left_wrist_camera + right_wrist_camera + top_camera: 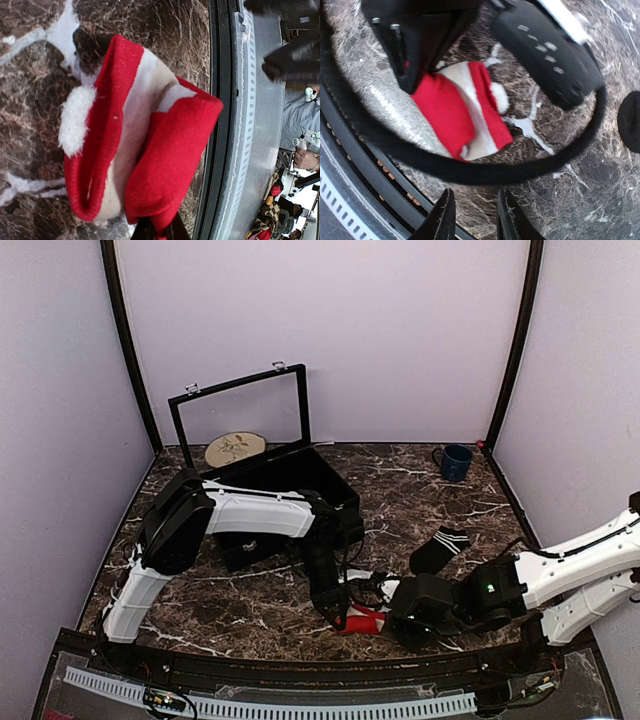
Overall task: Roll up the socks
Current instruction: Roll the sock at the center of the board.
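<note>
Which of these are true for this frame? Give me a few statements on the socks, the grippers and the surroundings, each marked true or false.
1. The left gripper pinches the red sock. True.
2. The right gripper holds the black sock. False: its jaws are open and empty, and that sock lies apart on the table.
3. A blue mug stands at the far right. True.
4. The black case is closed. False: its lid stands up.

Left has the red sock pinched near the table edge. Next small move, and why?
Probably ease the right gripper forward and close on the free end of the red-and-white fabric sock: the left gripper pinches only one end, and the right's jaws stand open, empty, facing it.
</note>
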Robot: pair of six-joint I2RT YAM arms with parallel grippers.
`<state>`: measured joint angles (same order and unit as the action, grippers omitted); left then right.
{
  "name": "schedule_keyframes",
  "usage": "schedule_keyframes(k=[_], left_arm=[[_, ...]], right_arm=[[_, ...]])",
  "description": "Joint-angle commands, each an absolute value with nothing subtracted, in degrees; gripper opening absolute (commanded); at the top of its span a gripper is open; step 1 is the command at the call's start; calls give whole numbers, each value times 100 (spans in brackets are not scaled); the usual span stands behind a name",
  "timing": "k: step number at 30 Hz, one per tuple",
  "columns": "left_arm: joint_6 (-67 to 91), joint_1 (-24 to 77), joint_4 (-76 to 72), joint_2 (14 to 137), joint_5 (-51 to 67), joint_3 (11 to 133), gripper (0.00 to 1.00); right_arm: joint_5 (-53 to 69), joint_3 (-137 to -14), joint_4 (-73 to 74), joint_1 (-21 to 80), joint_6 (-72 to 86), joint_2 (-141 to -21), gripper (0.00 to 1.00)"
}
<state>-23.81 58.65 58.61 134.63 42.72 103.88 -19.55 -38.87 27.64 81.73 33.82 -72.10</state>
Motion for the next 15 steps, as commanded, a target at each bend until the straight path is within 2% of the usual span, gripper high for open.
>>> schedule_keyframes(k=[1, 7, 11, 15], left_arm=[[-2474, 5858, 5852, 13721, 3993, 10406, 8], [-2510, 5871, 5854, 13720, 4043, 10387, 8], [-2538, 5880, 5871, 13728, 4052, 10364, 8], [-2566, 5880, 5880, 13726, 4063, 10354, 9]], right_arm=[[-2524, -4316, 2861, 8658, 3225, -7640, 28], [-2716, -4823, 2942, 8877, 2570, -8460, 32], [-2739, -5038, 2909, 8877, 2094, -8811, 39], [-2808, -5243, 2999, 8834, 1712, -9093, 42]])
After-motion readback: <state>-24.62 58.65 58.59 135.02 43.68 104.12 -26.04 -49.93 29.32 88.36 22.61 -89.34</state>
